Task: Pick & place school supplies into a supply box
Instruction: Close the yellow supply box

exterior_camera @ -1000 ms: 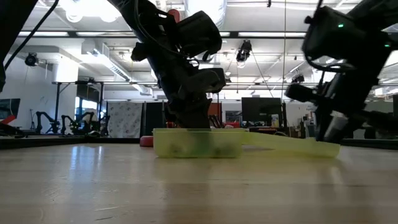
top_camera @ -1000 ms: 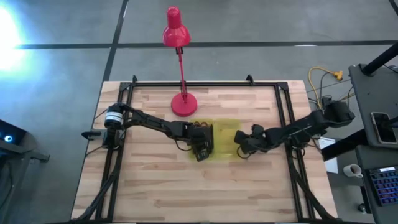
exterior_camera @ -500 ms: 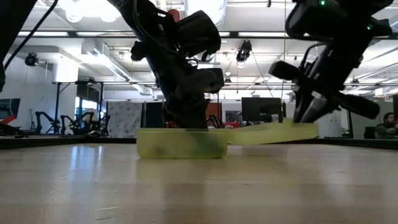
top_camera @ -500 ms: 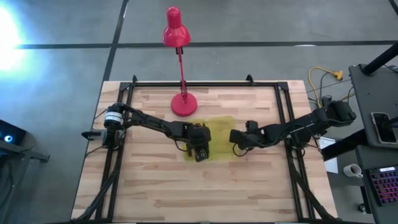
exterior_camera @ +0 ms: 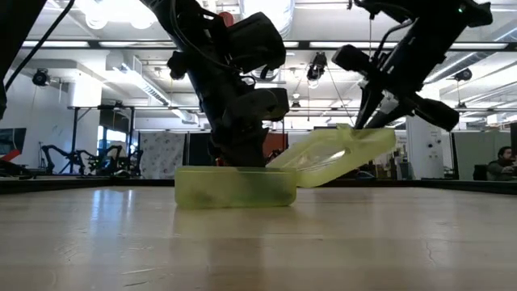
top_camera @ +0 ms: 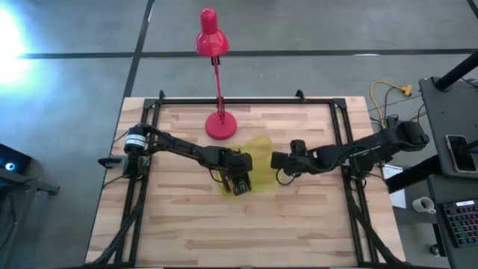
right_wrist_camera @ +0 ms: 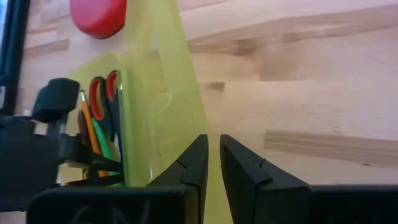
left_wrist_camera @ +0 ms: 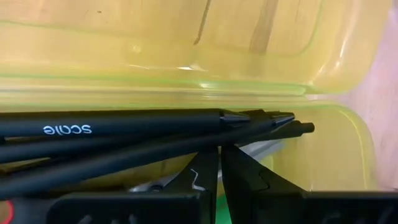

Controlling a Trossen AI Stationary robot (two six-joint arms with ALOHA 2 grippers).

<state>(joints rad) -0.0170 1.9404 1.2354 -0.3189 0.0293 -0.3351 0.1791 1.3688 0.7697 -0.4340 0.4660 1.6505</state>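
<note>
A: The right claw (top_camera: 275,161) is pinched on the free edge of the box lid (exterior_camera: 335,153), holding that lid tilted up off the table (top_camera: 299,217) at a slant. Its two fingers (right_wrist_camera: 198,163) stand nearly together with the thin yellow-green plastic between them.

B: And the left claw (top_camera: 240,181)?

A: Clenched, with nothing in it. It sits low over the box (exterior_camera: 234,187), fingers pointing down into the tray just above the black pens (left_wrist_camera: 124,134).

B: Where does the box sit?

A: Mid-table, just in front of the red lamp's base (top_camera: 221,125), between the two claws. The tray lies flat on the wood; the lid rises from its hinge toward the right claw.

B: Anything hard to see?

A: From above, the left arm covers most of the tray. At table height the contents are only dim shapes through the plastic.

B: What's inside?

A: Several black pens lying lengthwise, red-handled scissors (right_wrist_camera: 102,93), an orange pencil (right_wrist_camera: 89,127) and a green marker (right_wrist_camera: 107,149).
</note>
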